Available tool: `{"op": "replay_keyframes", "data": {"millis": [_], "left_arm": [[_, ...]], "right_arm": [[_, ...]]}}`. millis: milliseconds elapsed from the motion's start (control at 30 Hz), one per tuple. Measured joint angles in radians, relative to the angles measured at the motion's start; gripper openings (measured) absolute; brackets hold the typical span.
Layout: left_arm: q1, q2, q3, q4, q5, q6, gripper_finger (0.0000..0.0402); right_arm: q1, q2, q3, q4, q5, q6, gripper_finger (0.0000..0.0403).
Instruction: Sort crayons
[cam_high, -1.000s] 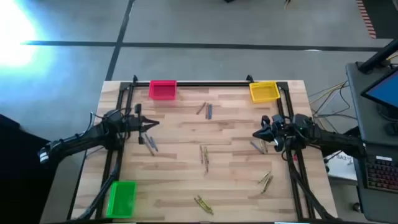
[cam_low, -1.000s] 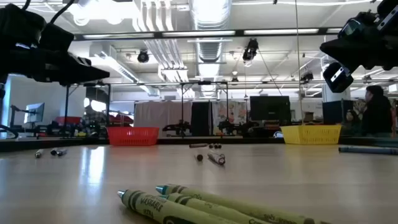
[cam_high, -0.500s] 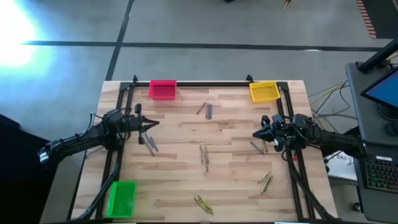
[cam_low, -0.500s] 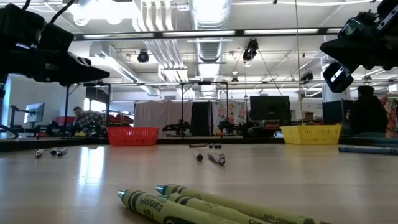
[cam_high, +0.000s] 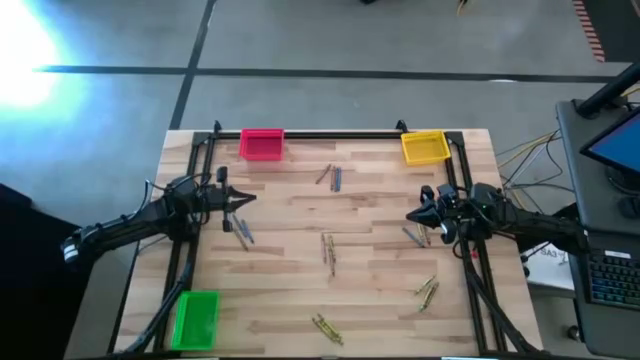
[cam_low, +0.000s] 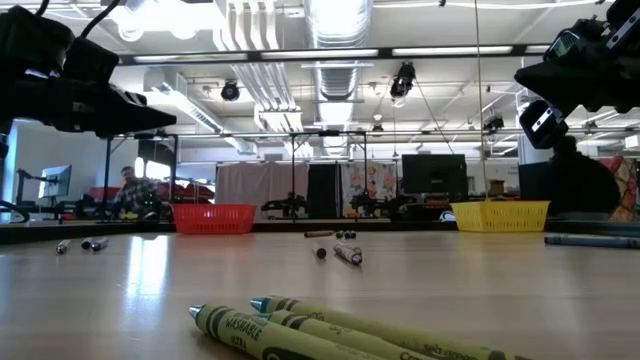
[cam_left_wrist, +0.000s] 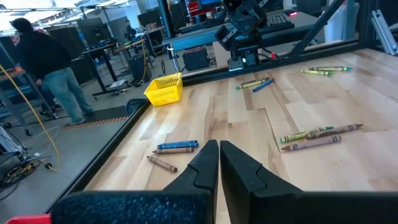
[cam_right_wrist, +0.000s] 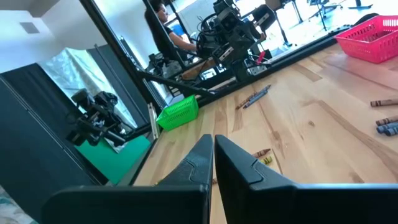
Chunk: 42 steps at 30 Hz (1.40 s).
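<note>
The two dark fingers of the left gripper (cam_left_wrist: 218, 163) are being kept pressed together with nothing between them, and the right gripper (cam_right_wrist: 213, 157) is likewise being carried with its fingers closed on nothing. Both are being held raised above the pale wooden slatted table (cam_high: 290, 300), the left one over the left side and the right one over the right side, each pointing inward; judging from this, no pick has been begun and the arms are being kept clear of the work while a first target is chosen. The crayons, thin paper-wrapped wax sticks, are lying scattered in small clusters: three brownish and grey-blue ones (cam_high: 243, 232) just beside the left gripper, another three (cam_high: 413, 237) close under the right gripper, two brownish and two blue ones (cam_high: 330, 177) toward the far edge, a few (cam_high: 328, 250) in the middle, and olive-yellow ones (cam_high: 427, 291) and (cam_high: 326, 328) toward the near edge. The small pink plastic bin (cam_high: 262, 144) and the small yellow plastic bin (cam_high: 425, 147) are standing at the far corners and the small green plastic bin (cam_high: 196, 318) at the near left corner, probably so that each colour is given its own well-separated destination. Individual crayon colours are hard to make out from above, and nothing is lying inside the bins.
</note>
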<state>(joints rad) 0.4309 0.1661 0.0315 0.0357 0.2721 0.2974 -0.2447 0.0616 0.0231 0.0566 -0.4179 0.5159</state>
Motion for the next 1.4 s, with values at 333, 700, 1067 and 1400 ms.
{"op": "replay_keyframes", "data": {"millis": [333, 700, 1067, 1400], "left_arm": [[0.000, 0.000, 0.000, 0.000, 0.000, 0.000, 0.0000], [0.000, 0.000, 0.000, 0.000, 0.000, 0.000, 0.0000], [0.000, 0.000, 0.000, 0.000, 0.000, 0.000, 0.0000], [0.002, 0.000, 0.000, 0.056, -0.107, 0.061, 0.0000]], "right_arm": [[0.000, 0.000, 0.000, 0.000, 0.000, 0.000, 0.0009], [0.000, 0.000, 0.000, 0.000, 0.000, 0.000, 0.0009], [0.000, 0.000, 0.000, 0.000, 0.000, 0.000, 0.0009], [0.000, 0.000, 0.000, 0.000, 0.000, 0.000, 0.0009]]}}
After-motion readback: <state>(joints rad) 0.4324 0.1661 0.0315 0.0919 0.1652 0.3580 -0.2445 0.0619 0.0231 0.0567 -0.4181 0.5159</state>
